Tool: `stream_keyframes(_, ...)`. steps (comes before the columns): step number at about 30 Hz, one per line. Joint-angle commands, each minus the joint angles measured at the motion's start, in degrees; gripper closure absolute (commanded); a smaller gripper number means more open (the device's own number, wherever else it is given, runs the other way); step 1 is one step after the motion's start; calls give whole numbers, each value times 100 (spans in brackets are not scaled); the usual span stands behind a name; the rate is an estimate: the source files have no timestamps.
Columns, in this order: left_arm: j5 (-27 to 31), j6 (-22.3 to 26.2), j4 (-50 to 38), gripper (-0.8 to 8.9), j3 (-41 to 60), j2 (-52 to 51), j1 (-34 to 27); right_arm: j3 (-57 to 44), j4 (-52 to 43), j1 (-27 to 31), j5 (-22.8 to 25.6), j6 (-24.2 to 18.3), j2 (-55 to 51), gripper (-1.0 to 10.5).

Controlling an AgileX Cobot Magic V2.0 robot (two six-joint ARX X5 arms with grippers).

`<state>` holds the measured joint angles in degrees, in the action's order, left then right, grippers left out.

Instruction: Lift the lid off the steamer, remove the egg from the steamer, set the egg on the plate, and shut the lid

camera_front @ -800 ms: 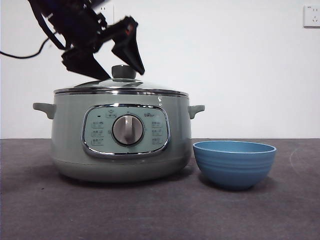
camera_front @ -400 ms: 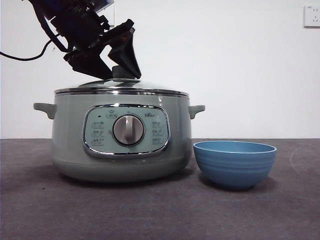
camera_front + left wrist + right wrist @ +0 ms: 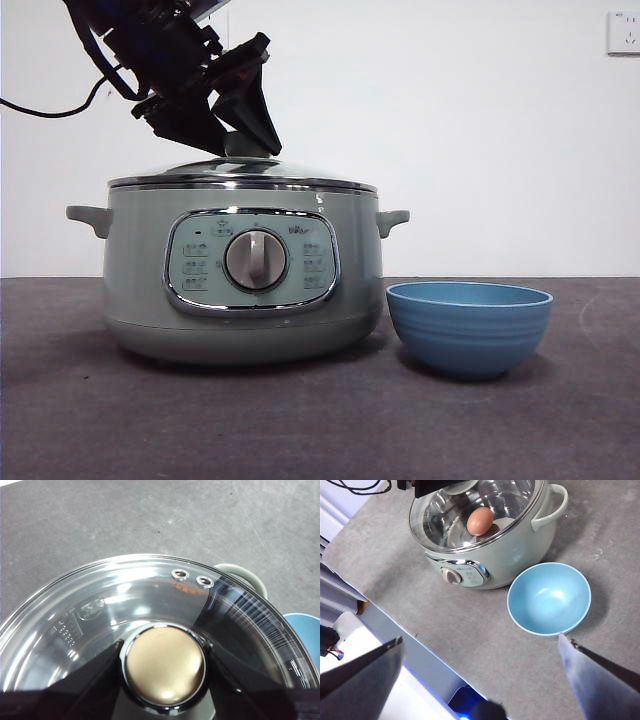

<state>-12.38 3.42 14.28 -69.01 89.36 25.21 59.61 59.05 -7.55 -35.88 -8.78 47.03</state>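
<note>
Lid (image 3: 240,172) covers steamer (image 3: 240,275); plate (image 3: 469,326) just beside.

The steamer's control panel (image 3: 252,262) carries small icons and a short brand mark above the dial, all too small to read. Embossed markings on the glass lid (image 3: 70,630) are blurred; nothing legible anywhere
</note>
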Motion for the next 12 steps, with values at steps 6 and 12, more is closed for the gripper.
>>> stream_keyframes(6,9,-42,35,822,26,-352,-4,35,-31,-13,2,37,-4,380)
stream_keyframes(12,9,-42,-15,822,-31,-562,-4,33,-26,-13,2,39,-4,380)
